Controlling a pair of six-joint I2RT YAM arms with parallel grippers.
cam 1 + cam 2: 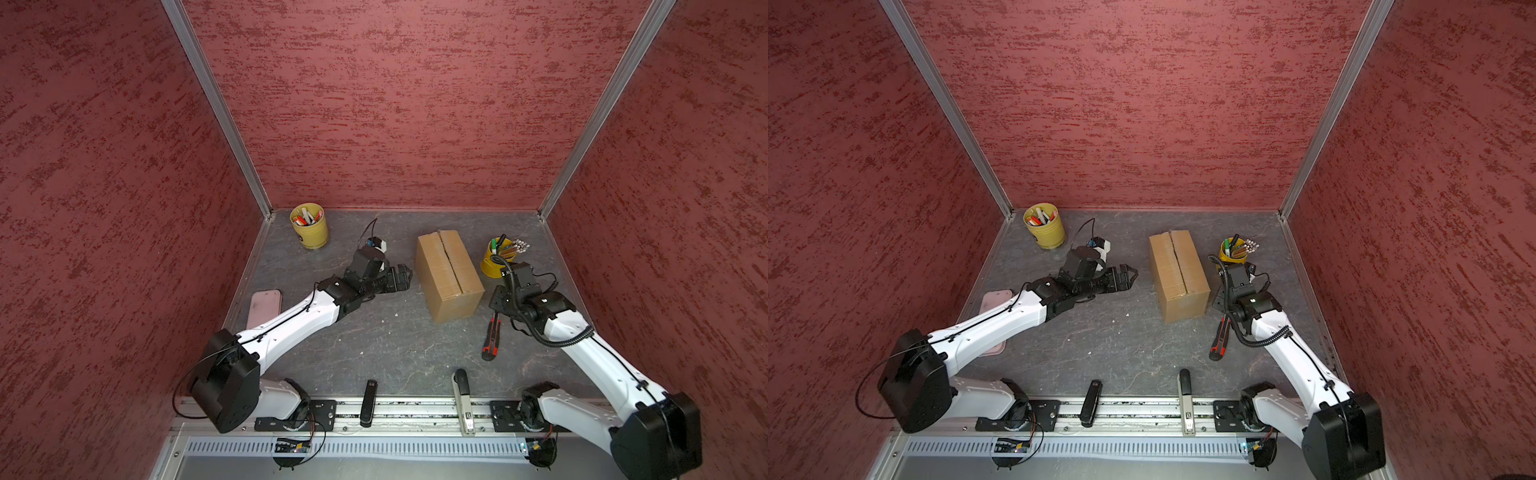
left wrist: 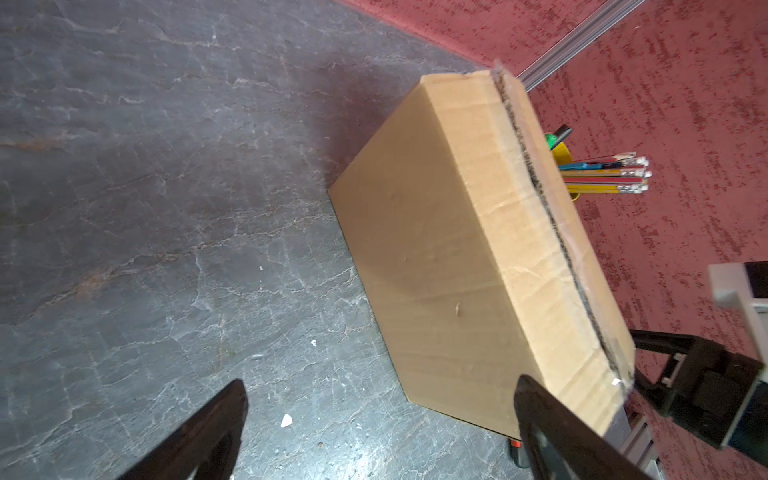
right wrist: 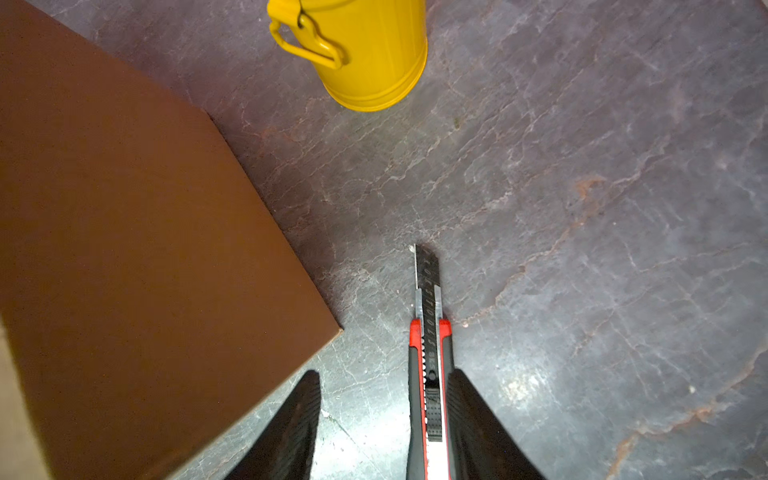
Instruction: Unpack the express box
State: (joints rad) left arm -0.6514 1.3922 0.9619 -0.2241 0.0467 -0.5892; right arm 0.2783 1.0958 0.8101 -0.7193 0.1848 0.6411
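So the express box (image 1: 449, 274), a plain brown oblong cardboard carton, sat on the grey slate-look tabletop (image 1: 374, 345) toward the back, a bit right of centre. Its top flaps were down, with a ragged seam running along the middle. The left gripper (image 1: 1131, 278) hovered just beside its left side, jaws spread wide with nothing in them. In the left wrist view its fingers (image 2: 216, 428) framed the box's long side.

The right gripper (image 3: 384, 380) hovered above the table, half open, over a red-and-black snap-off utility knife (image 3: 430, 374) with its blade out. The knife lay flat near the box's front right corner. Both fingers were still well above the handle, so it wasn't gripped.

A yellow metal pen cup (image 3: 374, 54) stood near the box on the right. Another yellow cup (image 1: 309, 228) stuffed with markers sat in the back left corner.
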